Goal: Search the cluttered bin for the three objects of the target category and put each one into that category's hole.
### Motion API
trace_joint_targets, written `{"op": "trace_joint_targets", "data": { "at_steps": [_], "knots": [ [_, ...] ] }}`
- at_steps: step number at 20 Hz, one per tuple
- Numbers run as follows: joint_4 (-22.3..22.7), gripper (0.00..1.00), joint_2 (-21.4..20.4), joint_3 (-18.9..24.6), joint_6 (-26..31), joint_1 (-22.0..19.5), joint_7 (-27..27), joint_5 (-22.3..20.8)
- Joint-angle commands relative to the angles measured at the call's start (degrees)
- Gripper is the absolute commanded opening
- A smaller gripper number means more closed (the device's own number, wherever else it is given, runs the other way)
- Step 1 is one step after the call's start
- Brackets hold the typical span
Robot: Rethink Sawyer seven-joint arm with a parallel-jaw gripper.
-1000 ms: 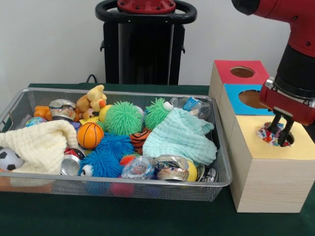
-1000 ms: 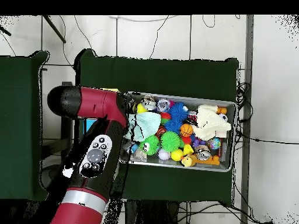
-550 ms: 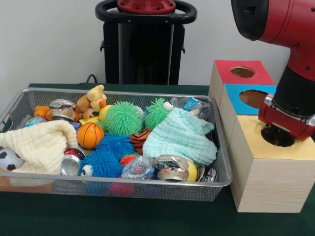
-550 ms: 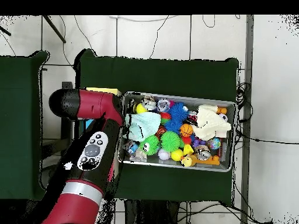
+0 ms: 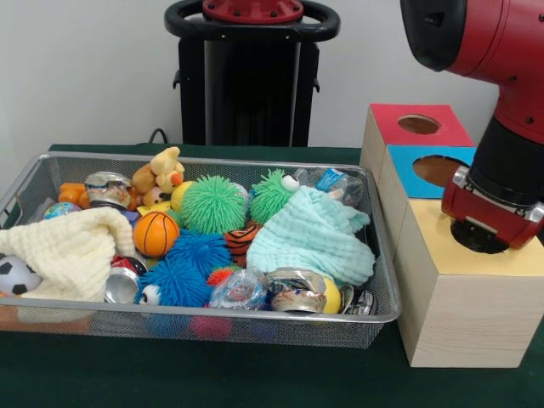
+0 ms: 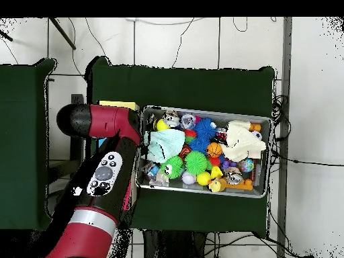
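Observation:
The gripper [image 5: 478,238] sits low over the top of the yellow-topped wooden box [image 5: 459,297], covering its hole; only its red and black end shows. Nothing held is visible. Behind this box stand a blue-topped box [image 5: 429,166] and a red-topped box [image 5: 416,123], each with a round hole. To the left, the wire mesh bin [image 5: 212,316] holds green spiky balls [image 5: 212,204], blue spiky balls [image 5: 191,263], a small basketball [image 5: 155,234], crushed cans [image 5: 293,289] and plush toys. In the overhead view the arm [image 6: 104,175] hides the boxes beside the bin [image 6: 201,111].
A teal cloth [image 5: 310,238] drapes over the bin's right part and a cream cloth [image 5: 72,251] over its left part. A soccer ball [image 5: 13,276] lies at the bin's left end. The table has a dark green cover [image 5: 255,374].
The gripper has come down onto the yellow box's hole and now covers it. The multicoloured object seen in that hole a second ago no longer shows. The bin's contents have not moved.

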Motion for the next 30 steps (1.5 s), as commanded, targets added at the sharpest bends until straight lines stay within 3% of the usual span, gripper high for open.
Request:
{"op": "trace_joint_targets", "data": {
  "at_steps": [1, 19, 20, 30],
  "knots": [
    [6.3, 1.0, 6.2, 4.8, -4.0, -1.8, 5.3, -4.6],
    [6.6, 1.0, 5.9, 5.3, -2.8, -2.0, 5.5, -4.2],
    [6.6, 0.0, 5.9, 5.3, -3.0, -2.0, 5.6, -4.1],
    [7.1, 0.0, 5.5, 5.5, -3.8, -2.1, 5.3, -4.4]
  ]
}}
